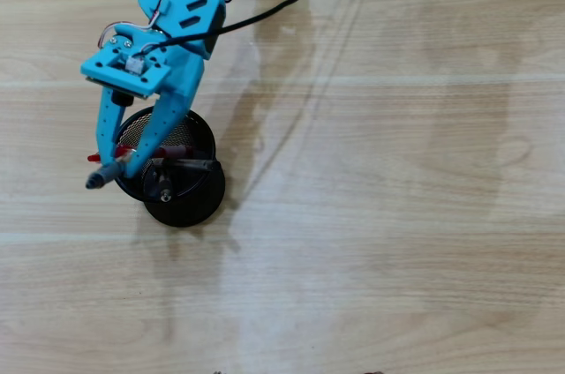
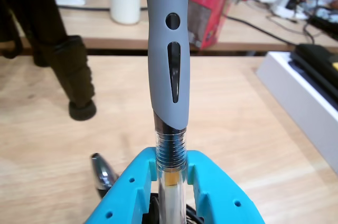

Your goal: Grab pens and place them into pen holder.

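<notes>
Currently the held pen (image 2: 169, 102), clear-barrelled with a grey rubbery grip, sits clamped in the blue gripper (image 2: 171, 179); the wrist view shows both fingers pressed against the clear barrel just below the threaded collar, so the pincer is closed down to pen width and has firm hold. Seen from overhead, that pen (image 1: 104, 176) stands nearly upright, its grey end up and showing past the left rim of the pen holder (image 1: 196, 206), with the gripper (image 1: 125, 159) right over the holder's left edge. Black mesh cup, standing on the wooden table (image 1: 397, 215); inside it are other pens, a dark one (image 1: 190, 164) lying across the mouth and a red-tipped one (image 1: 94, 158) poking out just left of the rim beside the held pen. A metallic pen tip (image 2: 101, 171) shows at lower left of the gripper in the wrist view. How many pens are inside I cannot tell. No loose pens lie elsewhere on the table around the holder. Step in hand, by my reading: delivery of what looks like the last pen. Next move calls for lowering the upright pen or shifting it right, over the cup's opening, before letting go; released from here, it could balance on the rim or roll off outside.
</notes>
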Robot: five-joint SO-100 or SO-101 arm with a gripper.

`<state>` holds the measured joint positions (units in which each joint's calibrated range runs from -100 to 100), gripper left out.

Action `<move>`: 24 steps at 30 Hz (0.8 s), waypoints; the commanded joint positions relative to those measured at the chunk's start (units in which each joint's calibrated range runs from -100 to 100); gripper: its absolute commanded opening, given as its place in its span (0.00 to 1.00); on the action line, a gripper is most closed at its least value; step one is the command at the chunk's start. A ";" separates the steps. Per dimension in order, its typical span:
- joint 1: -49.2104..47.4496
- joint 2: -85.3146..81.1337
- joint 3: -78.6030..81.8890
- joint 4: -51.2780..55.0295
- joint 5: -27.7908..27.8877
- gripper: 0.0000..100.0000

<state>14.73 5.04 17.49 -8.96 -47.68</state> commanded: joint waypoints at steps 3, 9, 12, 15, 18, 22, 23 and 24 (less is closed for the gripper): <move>0.43 -1.15 -0.87 -1.66 -0.20 0.09; 0.35 -1.15 -0.96 -1.66 0.11 0.09; 0.35 -1.49 -1.51 -1.66 0.32 0.09; -2.15 -4.70 -2.32 -0.88 3.30 0.05; -7.47 -9.94 -1.05 3.16 9.41 0.04; -14.73 -23.55 9.09 23.10 15.27 0.04; -15.94 -28.20 14.07 27.14 16.47 0.04; -16.75 -33.69 20.13 30.40 17.78 0.04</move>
<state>1.39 -11.30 24.57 6.72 -34.27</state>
